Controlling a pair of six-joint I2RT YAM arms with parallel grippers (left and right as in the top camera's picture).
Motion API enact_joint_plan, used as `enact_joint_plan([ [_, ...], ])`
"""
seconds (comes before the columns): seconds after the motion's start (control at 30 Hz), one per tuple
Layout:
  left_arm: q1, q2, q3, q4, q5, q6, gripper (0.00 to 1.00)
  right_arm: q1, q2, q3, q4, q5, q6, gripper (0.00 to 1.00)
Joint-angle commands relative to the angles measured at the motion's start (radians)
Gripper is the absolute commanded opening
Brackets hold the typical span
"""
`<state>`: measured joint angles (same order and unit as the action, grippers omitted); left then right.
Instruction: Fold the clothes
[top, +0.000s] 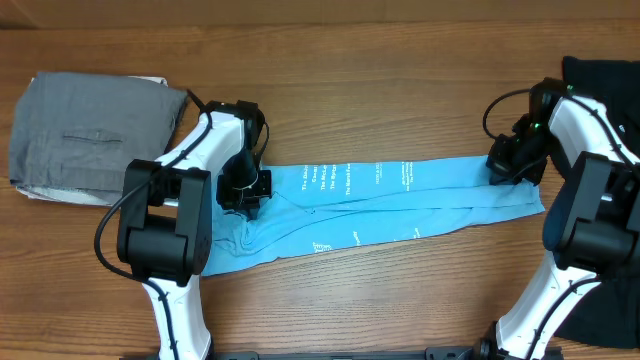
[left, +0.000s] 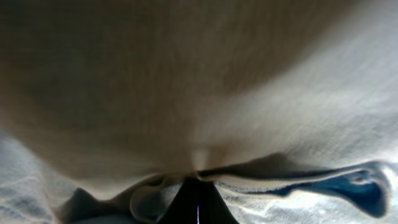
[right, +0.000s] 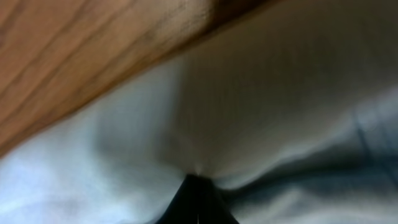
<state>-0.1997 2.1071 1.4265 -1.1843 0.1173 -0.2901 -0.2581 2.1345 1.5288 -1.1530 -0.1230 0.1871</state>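
Observation:
The light blue T-shirt (top: 380, 200) lies stretched into a long narrow band across the middle of the wooden table, small white lettering facing up. My left gripper (top: 243, 190) is shut on the shirt's left end. My right gripper (top: 507, 165) is shut on its right end. In the left wrist view the closed black fingertips (left: 198, 202) pinch pale cloth (left: 261, 112) that fills the frame. In the right wrist view the closed fingertips (right: 198, 198) grip pale cloth (right: 261, 118), with wood (right: 68, 56) behind.
A folded grey garment (top: 90, 135) lies at the far left of the table. A dark black cloth (top: 610, 75) sits at the far right edge. The table's front edge runs along the bottom, where both arm bases stand.

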Motion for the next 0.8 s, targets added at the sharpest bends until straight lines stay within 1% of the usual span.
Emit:
enact_joint_plan([
  [0.0, 0.014, -0.002, -0.033, 0.097, -0.029, -0.042, 0.04, 0.004, -0.025, -0.061, 0.084, 0.009, 0.024, 0.04],
  [0.13, 0.032, -0.002, -0.034, 0.23, -0.101, -0.093, 0.04, 0.018, -0.025, -0.119, 0.225, 0.009, 0.024, 0.04],
  [0.33, 0.083, -0.002, -0.034, 0.485, -0.109, -0.091, 0.04, 0.055, -0.025, -0.129, 0.372, -0.009, 0.038, 0.05],
  [0.57, 0.124, -0.001, -0.034, 0.732, -0.109, -0.083, 0.04, 0.089, -0.025, -0.129, 0.51, -0.009, 0.185, 0.06],
  [0.6, 0.126, 0.0, -0.034, 0.768, -0.108, -0.082, 0.04, 0.094, -0.025, -0.129, 0.534, -0.01, 0.188, 0.07],
  [0.67, 0.127, 0.0, -0.034, 0.826, -0.081, -0.079, 0.04, 0.101, -0.025, -0.129, 0.566, -0.01, 0.187, 0.17],
  [0.7, 0.127, 0.0, -0.027, 0.846, -0.057, -0.063, 0.04, 0.105, -0.025, -0.126, 0.575, -0.012, 0.179, 0.18],
  [0.77, 0.127, -0.002, 0.021, 0.835, -0.034, -0.018, 0.04, 0.106, -0.025, -0.107, 0.568, -0.012, 0.145, 0.26],
])
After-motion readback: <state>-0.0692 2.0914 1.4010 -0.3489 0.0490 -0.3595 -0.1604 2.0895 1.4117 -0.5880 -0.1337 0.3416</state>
